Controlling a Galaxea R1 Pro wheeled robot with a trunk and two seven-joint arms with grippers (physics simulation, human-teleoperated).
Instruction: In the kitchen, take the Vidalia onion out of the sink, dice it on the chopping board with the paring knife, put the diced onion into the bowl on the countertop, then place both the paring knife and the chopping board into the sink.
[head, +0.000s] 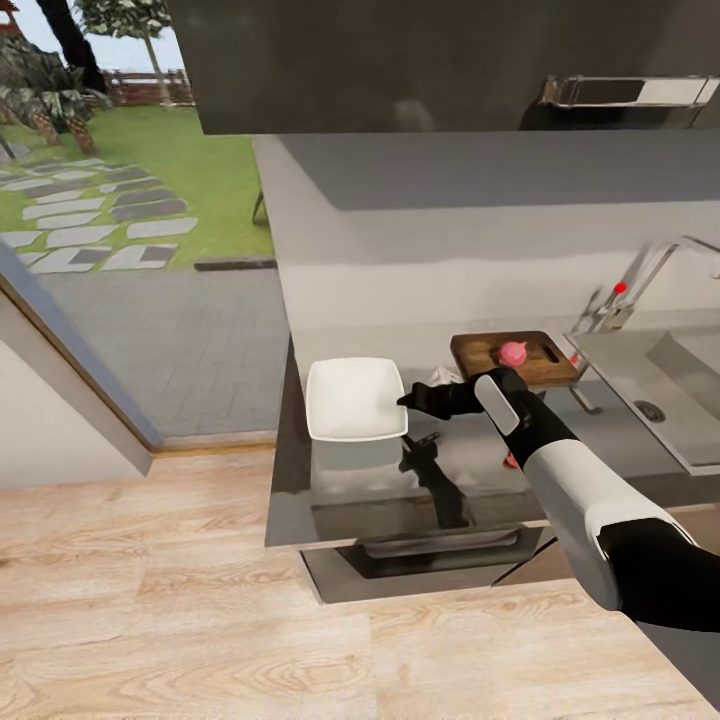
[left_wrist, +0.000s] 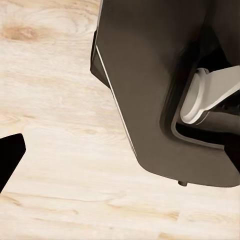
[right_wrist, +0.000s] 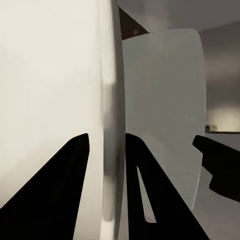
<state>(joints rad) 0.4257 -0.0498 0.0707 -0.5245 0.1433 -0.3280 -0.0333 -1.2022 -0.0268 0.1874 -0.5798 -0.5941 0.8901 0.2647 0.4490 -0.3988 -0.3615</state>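
Observation:
The white squarish bowl (head: 350, 398) lies flat on the grey countertop (head: 470, 470) near its left end. My right gripper (head: 405, 400) reaches to the bowl's right edge. In the right wrist view its two dark fingers (right_wrist: 65, 185) straddle the bowl's rim (right_wrist: 111, 100), shut on it. Behind the arm, the brown chopping board (head: 480, 352) carries the whole pinkish onion (head: 513, 353). The sink (head: 690, 400) with its chrome tap (head: 650, 275) and red knob (head: 620, 288) lies to the right. I cannot make out the paring knife. One dark finger (left_wrist: 10, 155) of my left gripper hangs over the wooden floor.
A dark wall cabinet (head: 400, 60) hangs above the counter. To the left an opening shows a lawn with stepping stones (head: 90, 220). Light wooden floor (head: 200, 620) runs in front of the counter. My own dark trunk (left_wrist: 160, 90) shows in the left wrist view.

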